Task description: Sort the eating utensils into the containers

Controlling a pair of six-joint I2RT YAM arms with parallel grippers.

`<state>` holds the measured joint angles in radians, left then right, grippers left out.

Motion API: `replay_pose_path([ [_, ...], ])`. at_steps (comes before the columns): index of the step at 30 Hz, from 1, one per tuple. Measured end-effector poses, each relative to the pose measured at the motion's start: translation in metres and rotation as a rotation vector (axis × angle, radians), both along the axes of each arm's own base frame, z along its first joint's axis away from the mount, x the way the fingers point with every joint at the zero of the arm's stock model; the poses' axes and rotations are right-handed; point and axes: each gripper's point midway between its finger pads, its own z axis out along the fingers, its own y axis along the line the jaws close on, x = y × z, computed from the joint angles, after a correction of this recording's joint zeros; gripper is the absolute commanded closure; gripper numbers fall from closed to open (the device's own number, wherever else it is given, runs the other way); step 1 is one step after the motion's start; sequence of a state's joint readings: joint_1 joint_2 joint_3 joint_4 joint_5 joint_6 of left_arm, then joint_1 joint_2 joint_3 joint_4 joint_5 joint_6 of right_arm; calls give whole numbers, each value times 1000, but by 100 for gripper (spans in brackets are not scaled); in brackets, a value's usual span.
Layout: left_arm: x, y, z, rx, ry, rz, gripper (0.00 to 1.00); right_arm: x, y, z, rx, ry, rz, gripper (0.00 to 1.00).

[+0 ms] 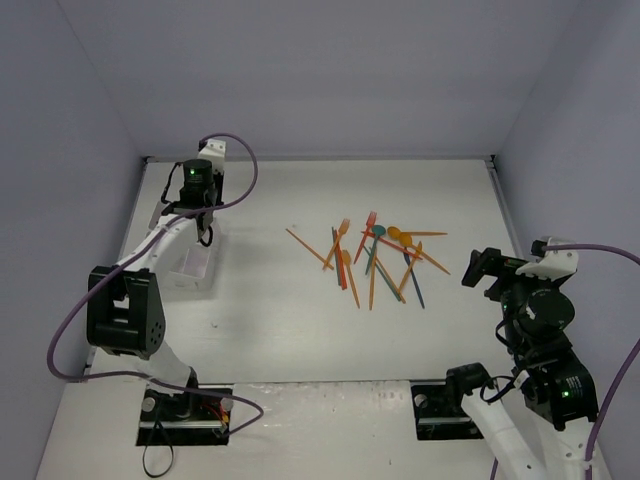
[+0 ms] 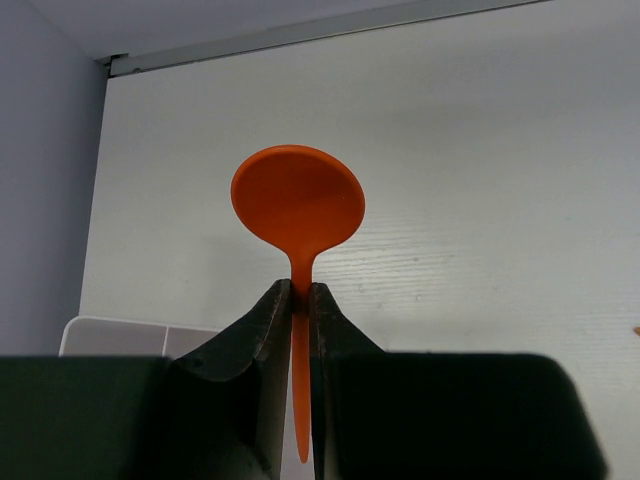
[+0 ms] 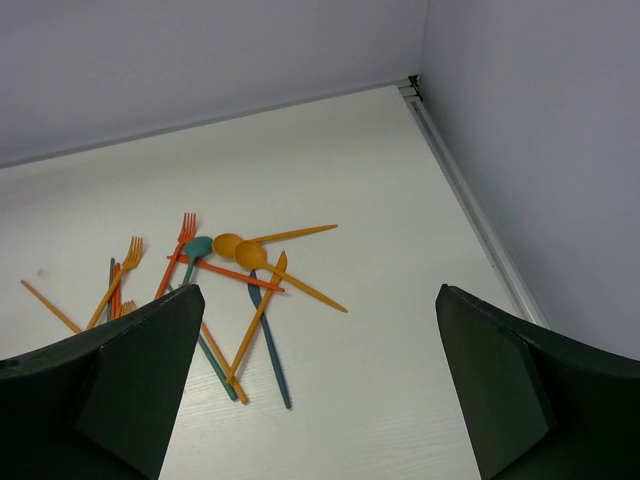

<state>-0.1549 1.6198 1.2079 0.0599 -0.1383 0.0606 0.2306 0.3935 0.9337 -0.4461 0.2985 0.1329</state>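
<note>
Left fingers (image 2: 278,322) pinch orange spoon (image 2: 298,205) upright — seemingly over box (image 2: 120,335) | right fingers (image 3: 130,370) wide, empty — arm raised

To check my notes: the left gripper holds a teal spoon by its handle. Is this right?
No. The left gripper holds an orange spoon by its handle, not a teal one; the left wrist view shows it.

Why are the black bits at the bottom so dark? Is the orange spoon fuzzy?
Left wrist view: the orange spoon looks sharp; the left fingers pinching it sit close to the lens, dark. Right wrist view: the right fingers are dark too, the utensil pile crisp. Top view: even light, only faint shadows.
</note>
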Motion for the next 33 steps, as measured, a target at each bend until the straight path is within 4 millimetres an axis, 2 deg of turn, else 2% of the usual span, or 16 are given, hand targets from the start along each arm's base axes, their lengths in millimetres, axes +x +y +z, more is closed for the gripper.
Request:
replay_pose_path([
  [4,11,13,-16,-1,12,7,100,0,0,0,1,0,0,0],
  [10,11,13,-43,-16,50,-7,99,0,0,0,1,1,0,0],
  [15,-1,14,-65,-21,90,4,73,2,1,-1,-1,8,0,0],
  [16,-2,15,-66,-22,92,6,67,2,1,-2,-1,10,0,0],
  [18,-3,15,-68,-24,92,10,61,3,1,-2,-2,13,0,0],
  [22,-8,16,-67,-27,87,12,39,4,1,-3,-3,18,1,0],
  [25,-15,17,-64,-31,84,17,28,5,2,-5,-7,27,7,0],
  [27,-19,17,-57,-39,72,21,25,8,4,-7,-10,41,13,0],
  [30,-26,17,-32,-73,40,43,22,18,7,-16,-20,89,20,0],
  [33,-31,15,8,-120,-6,72,21,32,12,-30,-35,165,24,0],
])
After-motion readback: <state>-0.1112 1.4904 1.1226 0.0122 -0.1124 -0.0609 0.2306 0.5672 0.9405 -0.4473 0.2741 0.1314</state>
